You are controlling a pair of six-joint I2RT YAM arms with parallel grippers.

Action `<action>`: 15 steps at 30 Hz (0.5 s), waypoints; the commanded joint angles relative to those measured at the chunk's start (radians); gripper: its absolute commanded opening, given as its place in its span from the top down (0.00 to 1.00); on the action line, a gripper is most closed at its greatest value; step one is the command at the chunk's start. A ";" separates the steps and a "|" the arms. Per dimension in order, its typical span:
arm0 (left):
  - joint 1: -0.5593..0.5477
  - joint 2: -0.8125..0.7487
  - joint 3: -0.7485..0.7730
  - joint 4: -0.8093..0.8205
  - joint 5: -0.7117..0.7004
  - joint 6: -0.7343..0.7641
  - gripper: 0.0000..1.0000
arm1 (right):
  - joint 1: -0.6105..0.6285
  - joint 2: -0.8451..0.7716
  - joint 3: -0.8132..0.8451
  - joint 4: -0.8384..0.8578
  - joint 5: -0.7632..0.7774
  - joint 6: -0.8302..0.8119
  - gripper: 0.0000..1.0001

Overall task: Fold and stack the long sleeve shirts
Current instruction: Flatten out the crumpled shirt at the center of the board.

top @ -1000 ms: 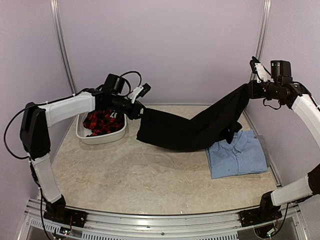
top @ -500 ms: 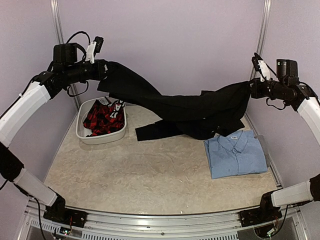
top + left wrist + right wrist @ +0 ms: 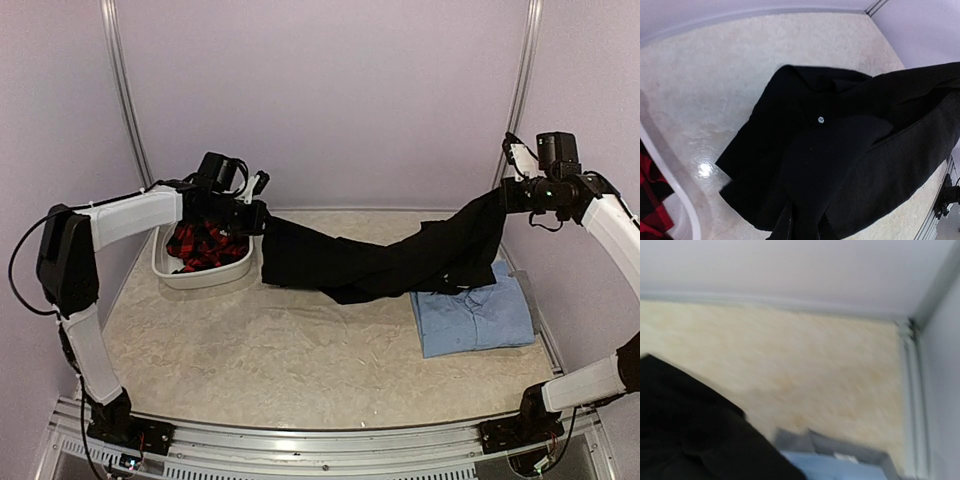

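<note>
Lowered from its high swing of half a second ago, the left gripper (image 3: 258, 213) is seen in the top view beside the white tub (image 3: 203, 277) of red plaid cloth (image 3: 200, 245), while the right gripper (image 3: 508, 186) is held high at the far right. The black shirt (image 3: 380, 262) is strung between them, its middle sagging to the worktop (image 3: 280, 350) and its right part draped over the far edge of the folded light blue shirt (image 3: 475, 318). The right jaws are clamped on the cloth, which hangs from them in the air. In the left wrist view the shirt is seen rumpled, one white button (image 3: 821, 119) showing; the jaws are in among the cloth, and their state cannot be told. In the blurred right wrist view only a black fold and a corner of blue are made out. Spreading is judged to be the step in hand: the shirt should be drawn taut and laid flat on bare worktop, clear of the blue one, before any fold is made.
</note>
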 commanded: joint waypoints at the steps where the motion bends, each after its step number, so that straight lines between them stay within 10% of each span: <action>1: -0.056 0.154 0.026 -0.015 0.049 -0.011 0.88 | -0.007 -0.002 -0.004 -0.033 0.185 0.015 1.00; 7: -0.067 0.233 0.013 0.030 0.054 0.019 0.78 | -0.006 -0.055 -0.034 -0.040 0.171 0.000 1.00; 15: -0.062 0.067 -0.138 0.174 0.161 0.030 0.91 | -0.007 -0.119 -0.101 -0.056 0.046 0.021 1.00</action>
